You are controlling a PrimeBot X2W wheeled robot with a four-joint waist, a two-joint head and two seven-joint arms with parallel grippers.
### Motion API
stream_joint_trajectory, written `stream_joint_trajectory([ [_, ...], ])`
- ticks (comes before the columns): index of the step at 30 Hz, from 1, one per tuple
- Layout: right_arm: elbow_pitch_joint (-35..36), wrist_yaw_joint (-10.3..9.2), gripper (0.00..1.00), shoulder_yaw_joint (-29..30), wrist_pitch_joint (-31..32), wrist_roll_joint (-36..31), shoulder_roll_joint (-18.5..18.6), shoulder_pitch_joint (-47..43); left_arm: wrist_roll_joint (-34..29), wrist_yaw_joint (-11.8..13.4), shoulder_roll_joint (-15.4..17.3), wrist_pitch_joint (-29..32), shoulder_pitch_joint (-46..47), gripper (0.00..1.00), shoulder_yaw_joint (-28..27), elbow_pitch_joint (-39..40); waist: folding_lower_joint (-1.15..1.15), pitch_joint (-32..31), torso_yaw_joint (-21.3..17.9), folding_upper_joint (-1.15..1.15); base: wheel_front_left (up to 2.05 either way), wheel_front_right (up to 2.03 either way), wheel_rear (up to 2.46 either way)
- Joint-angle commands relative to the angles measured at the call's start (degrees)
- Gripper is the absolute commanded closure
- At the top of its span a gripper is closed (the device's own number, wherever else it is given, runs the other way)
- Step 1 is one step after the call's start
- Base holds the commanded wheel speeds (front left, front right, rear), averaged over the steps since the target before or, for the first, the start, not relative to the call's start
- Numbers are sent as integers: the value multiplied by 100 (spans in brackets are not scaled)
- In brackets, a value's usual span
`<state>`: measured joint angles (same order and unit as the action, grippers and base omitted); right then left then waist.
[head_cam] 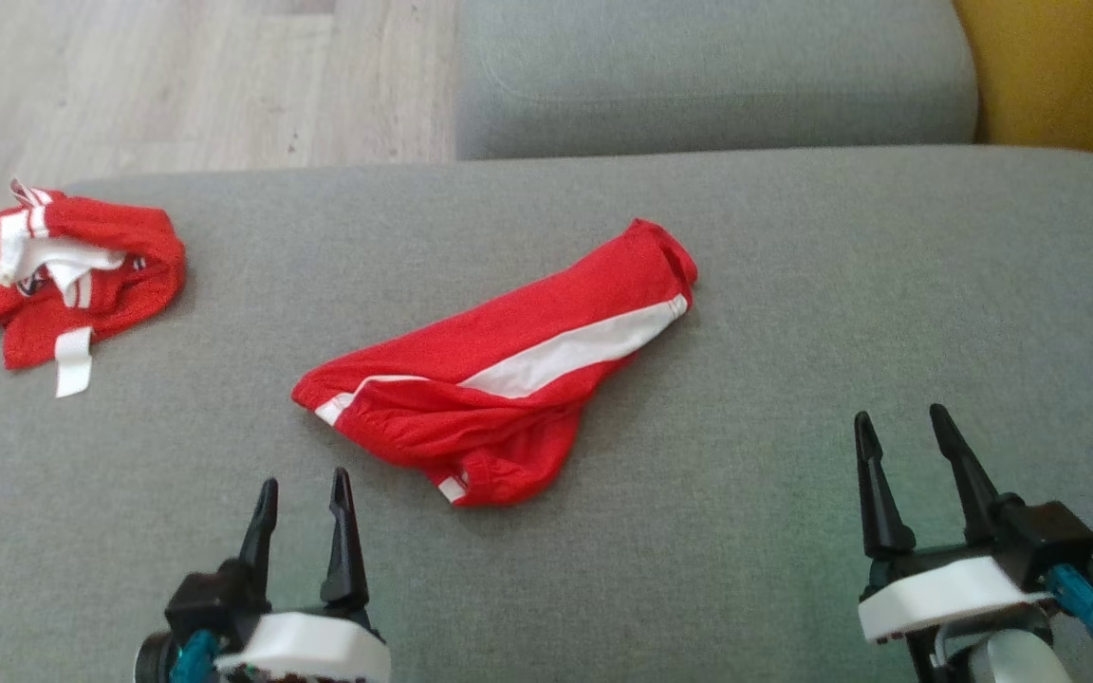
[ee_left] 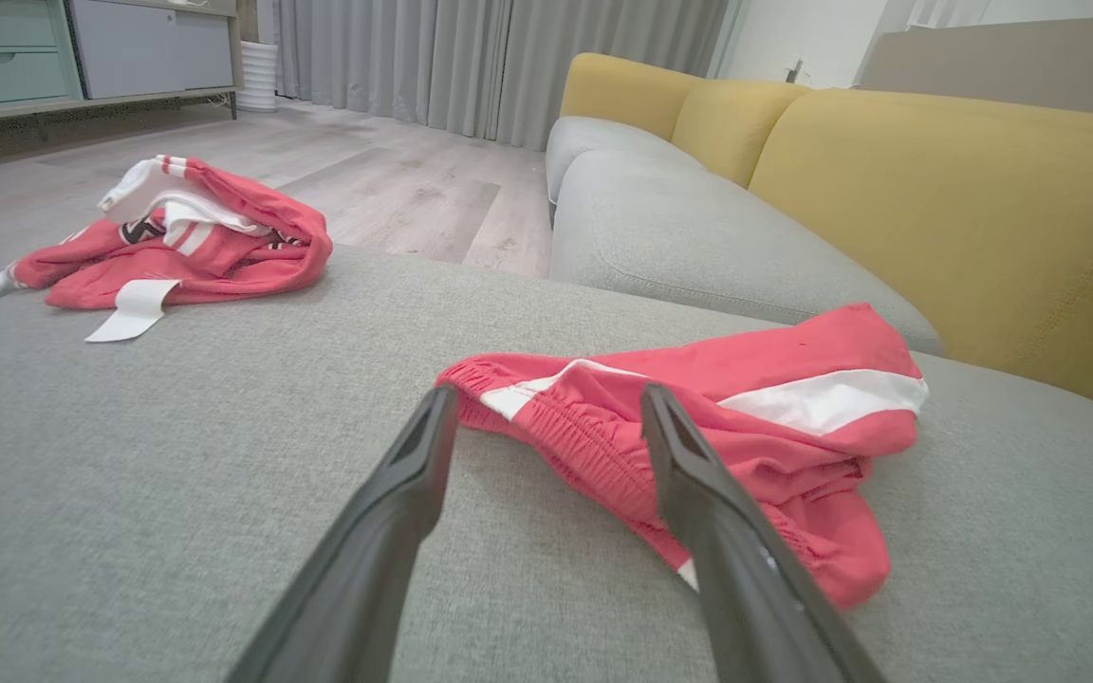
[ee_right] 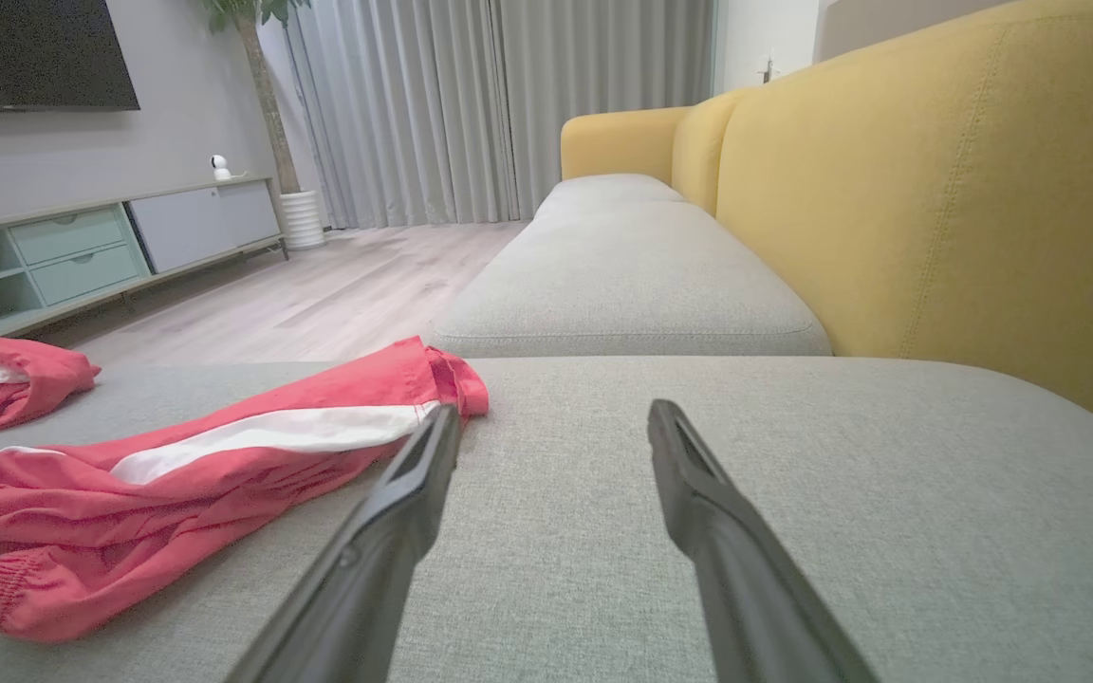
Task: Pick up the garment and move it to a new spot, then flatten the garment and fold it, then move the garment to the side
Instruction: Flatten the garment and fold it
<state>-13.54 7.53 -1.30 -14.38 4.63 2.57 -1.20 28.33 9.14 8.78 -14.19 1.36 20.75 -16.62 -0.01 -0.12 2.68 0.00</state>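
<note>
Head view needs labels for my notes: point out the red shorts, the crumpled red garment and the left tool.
red shorts (head_cam: 442, 427), head view, red cloth below the white stripe
crumpled red garment (head_cam: 120, 235), head view, its red upper fold
left tool (head_cam: 305, 479), head view, midway between its fingertips

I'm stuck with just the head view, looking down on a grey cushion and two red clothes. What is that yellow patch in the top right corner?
Observer: The sofa's yellow backrest, standing along the grey cushion.
Visitor: What lies past the wooden floor?
Observer: Grey curtains hang to the floor there.
Visitor: Anything about the middle garment that I miss?
Observer: Its near edge is gathered elastic, as the left wrist view shows.
</note>
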Motion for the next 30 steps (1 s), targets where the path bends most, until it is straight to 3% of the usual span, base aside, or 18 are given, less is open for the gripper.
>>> stream_joint_trajectory([
  [1,179,-4,0,-139,-62,36,31,124,-5,39,50,-46,165,0,-153,209,1,-78,49,0,0,0,0],
  [30,52,-4,0,-305,-62,89,31,11,-3,164,129,105,-103,0,75,535,1,-137,179,0,0,0,0],
])
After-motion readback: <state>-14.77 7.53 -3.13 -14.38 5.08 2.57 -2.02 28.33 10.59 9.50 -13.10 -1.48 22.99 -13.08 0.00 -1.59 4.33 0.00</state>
